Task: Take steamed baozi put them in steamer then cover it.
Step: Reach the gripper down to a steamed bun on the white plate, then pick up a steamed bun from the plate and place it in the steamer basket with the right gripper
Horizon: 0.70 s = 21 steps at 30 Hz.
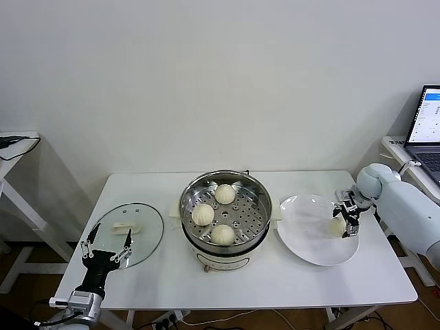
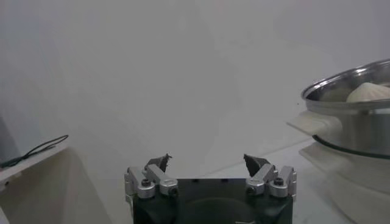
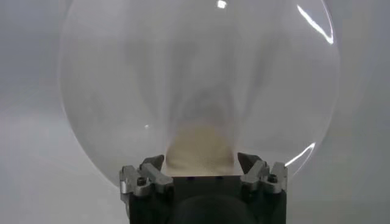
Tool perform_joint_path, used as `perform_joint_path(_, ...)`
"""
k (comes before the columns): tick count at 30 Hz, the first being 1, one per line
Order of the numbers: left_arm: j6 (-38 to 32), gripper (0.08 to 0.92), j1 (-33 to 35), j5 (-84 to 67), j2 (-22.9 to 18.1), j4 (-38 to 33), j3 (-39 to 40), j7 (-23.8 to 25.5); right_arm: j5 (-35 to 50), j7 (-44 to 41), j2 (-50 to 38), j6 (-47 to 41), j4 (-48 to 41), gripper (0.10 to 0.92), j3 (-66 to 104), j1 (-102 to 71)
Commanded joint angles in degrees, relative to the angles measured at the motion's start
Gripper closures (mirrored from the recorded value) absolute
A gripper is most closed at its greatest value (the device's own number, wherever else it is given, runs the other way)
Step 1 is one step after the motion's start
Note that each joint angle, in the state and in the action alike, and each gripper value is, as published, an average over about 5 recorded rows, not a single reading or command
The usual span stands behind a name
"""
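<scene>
So the big white table (image 1: pixel 289 282) holds everything. In the middle of it stands the steamer (image 1: pixel 256 196), a shiny round pot with a tray full of holes inside. Three steamed baozi (image 1: pixel 203 214) sit on that tray, close together but not touching. From the left wrist view, the steamer's rim (image 2: pixel 341 85) shows off to one side with a bun peeking over it.

On the robot's left side of the steamer lies the cover (image 1: pixel 148 244), flat on the table, with its cream handle (image 1: pixel 125 229) on top. On the robot's right side of the steamer lies a white plate (image 1: pixel 306 237), just beside the pot.

The right gripper (image 1: pixel 342 223) is down over the far right part of the plate. Its fingers (image 3: pixel 251 164) are open around the last baozi (image 1: pixel 337 226). In the right wrist view, this bun (image 3: pixel 200 152) fills the gap between the two fingers, with the plate (image 3: pixel 122 91) under it.

The left gripper (image 1: pixel 106 239) hangs at the near edge of the cover, at the table's front left corner. Its fingers (image 2: pixel 159 162) are spread wide apart and hold nothing. The cover handle is just past the fingertips, not touching them.

A laptop (image 1: pixel 427 127) sits on a side table at the far right.
</scene>
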Motion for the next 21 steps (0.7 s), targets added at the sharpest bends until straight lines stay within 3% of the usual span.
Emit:
perform_joint_path(1,-0.1,0.177,0.0,0.05,-0.02,0.03,0.04,-0.02,-1.36,0.17,0.41,0.18,-0.4,0.218,0.98,-0.63)
perform_joint_path(7,-0.09,0.177,-0.1,0.04,-0.03,0.14,0.08,-0.02,-1.63,0.17,0.45,0.33,-0.41,0.318,1.19,-0.65)
perform_joint_path(15,-0.04,0.177,-0.22,0.04,-0.06,0.18,0.24,-0.06,-0.59,-0.43,-0.76,0.23,1.1,0.33,0.84,-0.26)
perform_joint_path(21,-0.03,0.177,-0.29,0.07,-0.14,0.0,0.53,-0.11,8.23,-1.77,-5.75,-2.84,7.09,0.33,-5.27,4.56)
